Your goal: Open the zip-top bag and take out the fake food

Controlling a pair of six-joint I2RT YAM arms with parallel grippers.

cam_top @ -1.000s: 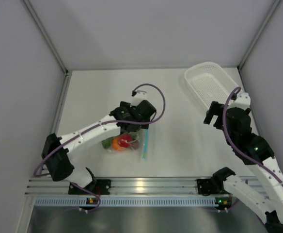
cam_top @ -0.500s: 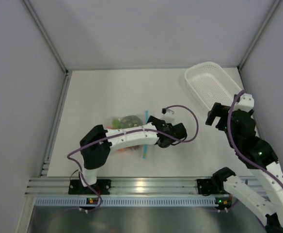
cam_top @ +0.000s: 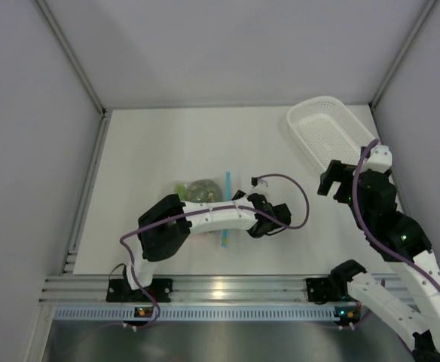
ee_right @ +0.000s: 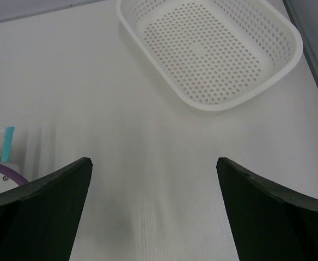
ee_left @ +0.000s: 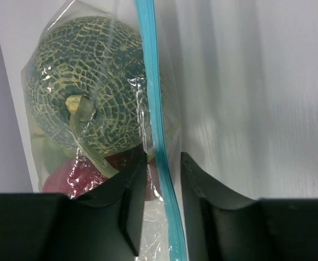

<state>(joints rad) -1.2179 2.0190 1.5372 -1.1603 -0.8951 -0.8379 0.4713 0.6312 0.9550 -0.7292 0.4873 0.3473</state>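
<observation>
Left arm: we see it laid low over the bag (ee_left: 55,27), left gripper (ee_left: 161,163) narrowly apart astride the strip (ee_left: 151,81).
Right arm: raised beside the basket (ee_right: 213,49), right gripper (ee_right: 153,163) wide apart.

Open table (cam_top: 160,151) left and beyond zip-top bag (cam_top: 192,188); basket (cam_top: 322,132) occupies far-right corner.

On the desk (cam_top: 152,143), the zip-top bag (ee_left: 102,65) lies near the middle with the fake food (ee_left: 88,92) inside, the left hand (ee_left: 163,162) astride its zip edge, and the basket (cam_top: 325,136) sits far right, beyond the right hand (ee_right: 153,161).
</observation>
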